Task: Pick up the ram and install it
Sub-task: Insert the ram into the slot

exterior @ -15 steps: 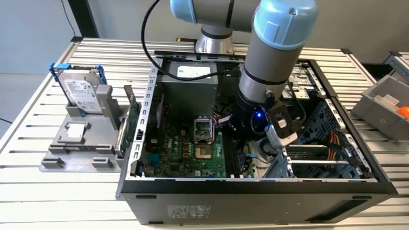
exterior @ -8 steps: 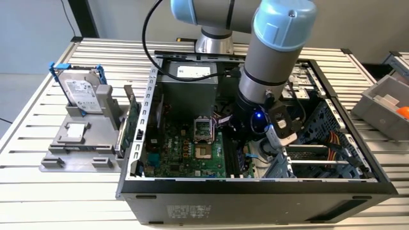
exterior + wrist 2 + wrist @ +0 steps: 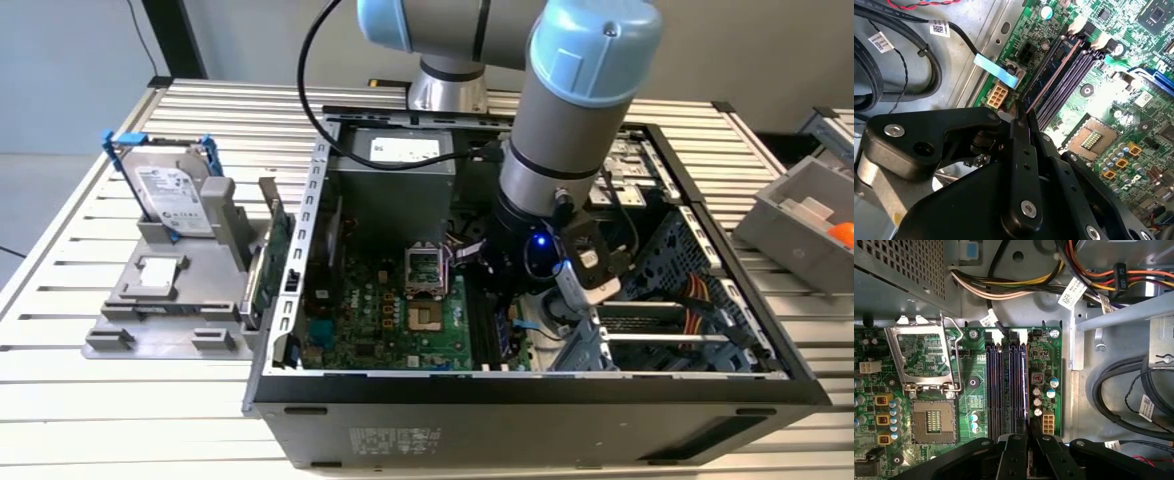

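Gripper: fingers closed narrowly on the ram, a thin stick held edge-on. Ram location: standing in the outermost black slot of the motherboard, beside the empty slots. Setting: open computer case, arm reaching inside.

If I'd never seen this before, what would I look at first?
Probably the big grey robot arm reaching down into the open computer case on the slatted table. Next, the green motherboard on the case floor, where the black tool holds the thin ram edge-on in the long dark slots. A silver hard drive stands upright outside the case, at the exterior view's left.
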{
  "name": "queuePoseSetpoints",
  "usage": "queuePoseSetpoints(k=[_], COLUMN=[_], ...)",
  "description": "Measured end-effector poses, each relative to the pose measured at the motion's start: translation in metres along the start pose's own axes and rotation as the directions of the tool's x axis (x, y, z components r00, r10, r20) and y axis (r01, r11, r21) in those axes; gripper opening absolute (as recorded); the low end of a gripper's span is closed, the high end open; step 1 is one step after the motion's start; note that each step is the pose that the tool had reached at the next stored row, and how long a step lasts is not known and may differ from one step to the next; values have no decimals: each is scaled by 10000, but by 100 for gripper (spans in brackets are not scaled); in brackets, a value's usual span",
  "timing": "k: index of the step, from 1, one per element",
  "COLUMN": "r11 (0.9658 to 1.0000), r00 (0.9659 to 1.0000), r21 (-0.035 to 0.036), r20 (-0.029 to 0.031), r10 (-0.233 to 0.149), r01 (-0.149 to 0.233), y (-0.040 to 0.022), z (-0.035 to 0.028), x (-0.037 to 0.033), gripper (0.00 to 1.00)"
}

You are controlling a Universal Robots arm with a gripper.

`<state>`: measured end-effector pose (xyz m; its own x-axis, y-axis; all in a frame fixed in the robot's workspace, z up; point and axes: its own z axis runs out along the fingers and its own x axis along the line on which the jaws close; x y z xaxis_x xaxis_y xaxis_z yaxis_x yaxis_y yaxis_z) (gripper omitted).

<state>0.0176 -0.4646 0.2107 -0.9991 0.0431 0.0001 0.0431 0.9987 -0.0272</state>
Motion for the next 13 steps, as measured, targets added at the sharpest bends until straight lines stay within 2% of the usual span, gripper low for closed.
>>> queuePoseSetpoints(k=[9, 12, 13], r11=[10000, 10000, 10000], r00=[10000, 10000, 10000], r21=[-1, -30, -61], r20=[-1, -2, -4], r10=[0, -1, 0], r01=[0, 1, 0], y=[-1, -15, -22], z=[15, 30, 34], x=[0, -1, -2], gripper=[0, 0, 0])
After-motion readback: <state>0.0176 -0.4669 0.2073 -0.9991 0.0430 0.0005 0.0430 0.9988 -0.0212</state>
